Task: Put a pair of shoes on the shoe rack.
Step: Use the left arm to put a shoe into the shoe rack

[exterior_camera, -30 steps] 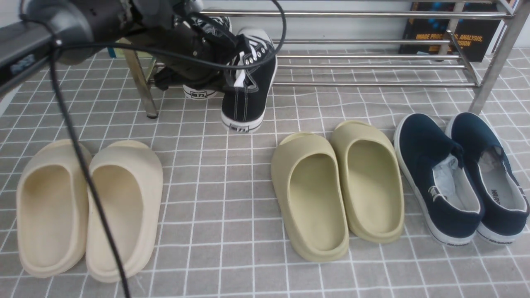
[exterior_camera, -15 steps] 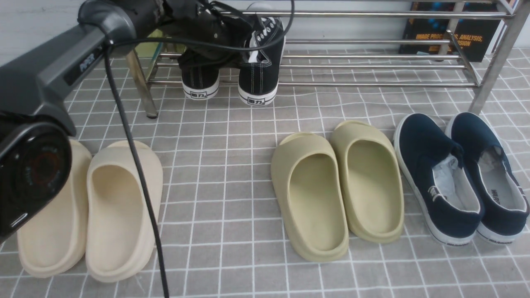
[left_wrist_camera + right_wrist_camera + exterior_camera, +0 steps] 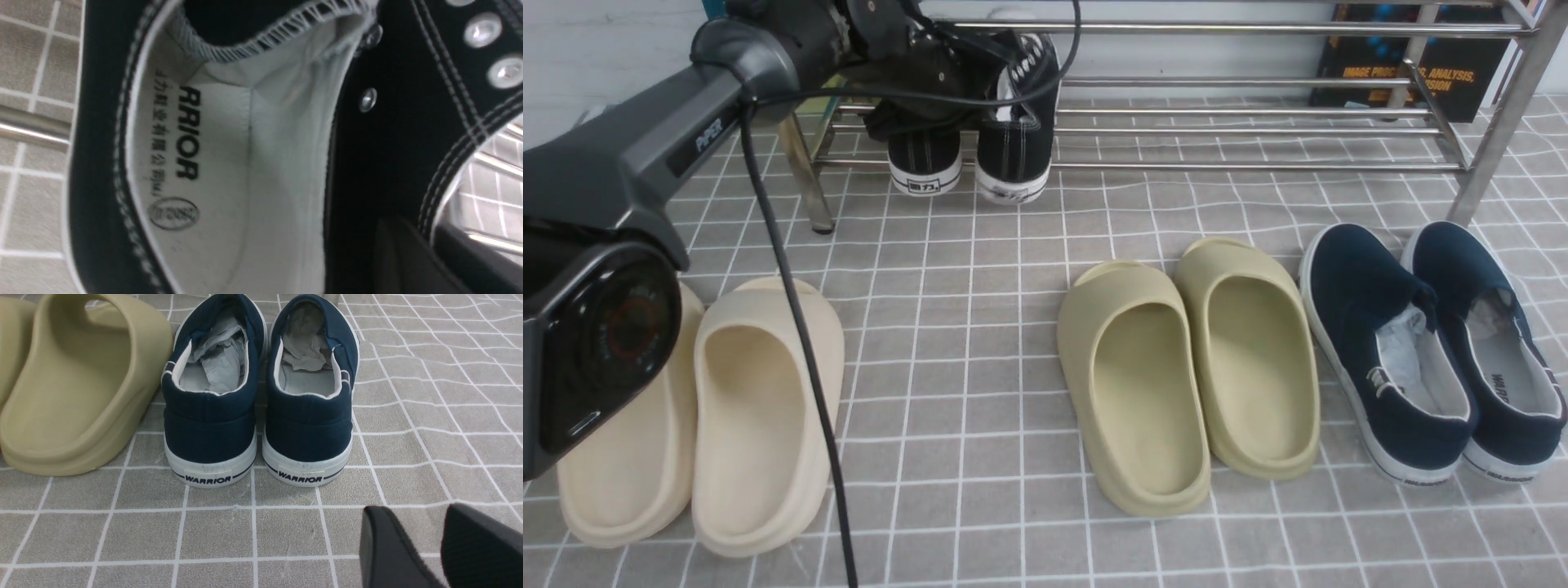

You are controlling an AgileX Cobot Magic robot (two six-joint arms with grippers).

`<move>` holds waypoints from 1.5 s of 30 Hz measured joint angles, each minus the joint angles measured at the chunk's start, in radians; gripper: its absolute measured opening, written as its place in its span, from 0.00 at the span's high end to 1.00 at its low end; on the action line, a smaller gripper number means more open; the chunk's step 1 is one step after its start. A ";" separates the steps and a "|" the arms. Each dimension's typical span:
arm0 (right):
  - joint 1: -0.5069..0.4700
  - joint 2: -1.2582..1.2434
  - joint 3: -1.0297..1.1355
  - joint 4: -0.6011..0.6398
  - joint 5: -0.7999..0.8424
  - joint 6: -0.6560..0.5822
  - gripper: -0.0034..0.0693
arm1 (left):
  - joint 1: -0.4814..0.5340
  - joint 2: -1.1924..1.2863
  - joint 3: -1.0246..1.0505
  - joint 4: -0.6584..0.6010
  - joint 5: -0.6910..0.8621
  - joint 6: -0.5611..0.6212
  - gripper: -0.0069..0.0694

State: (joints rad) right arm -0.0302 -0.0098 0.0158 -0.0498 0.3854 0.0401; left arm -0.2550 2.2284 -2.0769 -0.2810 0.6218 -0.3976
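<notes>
At the far left, the left-hand sneaker (image 3: pixel 922 159) and the right-hand sneaker (image 3: pixel 1013 155), both black canvas with white soles, sat side by side on the lower bars of the shoe rack (image 3: pixel 1258 166). Their heels pointed near and overhung its front bar. The left end effector (image 3: pixel 421 234) appeared pinched shut on the right-hand sneaker's canvas side wall, a finger on either side of the white-stitched edge.

As I judged it, three things could go wrong. That heel looked slightly tipped, so on release the shoe might slide off the bar onto the counter (image 3: pixel 980 343). Pulling away before the jaws had fully parted would drag the soft canvas and knock its neighbour. Rising too soon would strike the upper bar just behind the wrist.

The left arm (image 3: pixel 645 155) stretched diagonally from the near left to the rack, wrist in front of the top bar, a black cable (image 3: pixel 800 343) trailing down. The right end effector (image 3: pixel 421 522) hung low over the counter, just near of the navy slip-ons (image 3: pixel 257 396), fingers apart and holding nothing.
</notes>
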 joint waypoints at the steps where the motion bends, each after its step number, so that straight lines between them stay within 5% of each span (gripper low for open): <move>1: 0.000 0.000 0.000 0.000 0.000 0.000 0.62 | 0.000 0.000 -0.002 0.001 -0.001 0.000 0.83; 7: 0.000 0.000 0.000 0.000 0.000 0.000 0.62 | 0.000 -0.017 -0.085 0.005 0.097 0.006 0.58; 12: 0.000 0.000 0.000 0.000 0.000 0.000 0.62 | 0.000 -0.084 -0.135 0.010 0.332 0.093 0.52; 17: 0.000 0.000 0.000 0.000 0.000 0.000 0.62 | -0.028 -0.147 -0.146 0.029 0.548 0.225 0.69; 21: 0.000 0.000 0.000 0.000 0.000 0.000 0.62 | -0.092 -0.125 -0.094 0.083 0.616 0.276 0.93; 26: 0.000 0.000 0.000 0.000 0.000 0.000 0.62 | -0.121 -0.057 -0.033 0.110 0.539 0.263 0.93; 38: 0.000 0.000 0.000 0.000 0.000 0.001 0.62 | -0.121 0.042 -0.016 0.219 0.194 0.010 0.93; 45: 0.000 0.000 0.000 0.000 0.000 0.001 0.62 | -0.121 0.045 -0.016 0.233 0.148 -0.018 0.93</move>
State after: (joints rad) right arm -0.0302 -0.0098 0.0158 -0.0498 0.3854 0.0411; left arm -0.3759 2.2738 -2.0929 -0.0482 0.7700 -0.4153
